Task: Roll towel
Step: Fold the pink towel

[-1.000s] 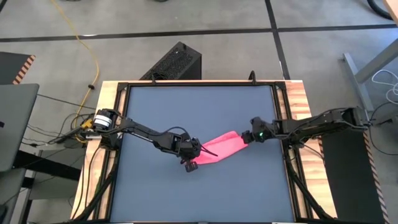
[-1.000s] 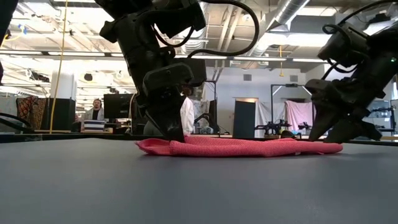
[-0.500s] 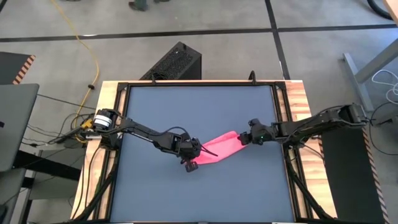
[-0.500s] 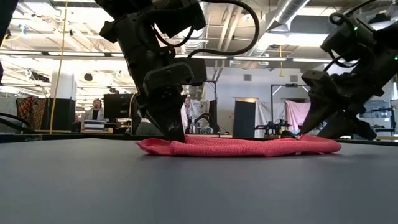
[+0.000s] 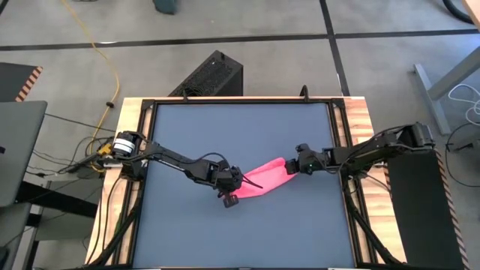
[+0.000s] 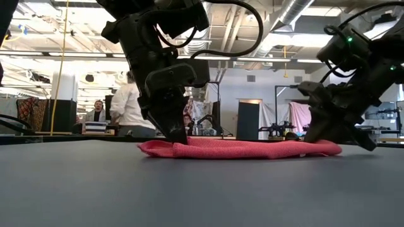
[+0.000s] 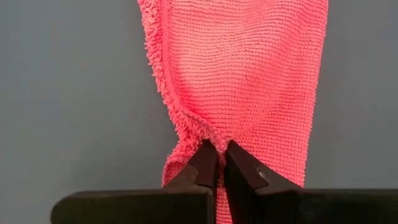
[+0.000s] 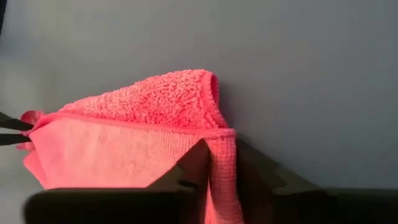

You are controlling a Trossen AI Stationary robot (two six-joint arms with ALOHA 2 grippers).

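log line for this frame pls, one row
stage: gripping ends | towel: folded strip, flat on table | left gripper: shut on towel end | right gripper: closing on other end

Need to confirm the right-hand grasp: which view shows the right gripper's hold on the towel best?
Right wrist view: the right gripper pinches the towel edge. High view shows only where they meet; low view, a side silhouette; left wrist view, nothing.

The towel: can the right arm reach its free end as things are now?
Probably yes. The right gripper is already at that end of the towel, with cloth between its jaws; the left gripper pinches the opposite end and nothing blocks the way.
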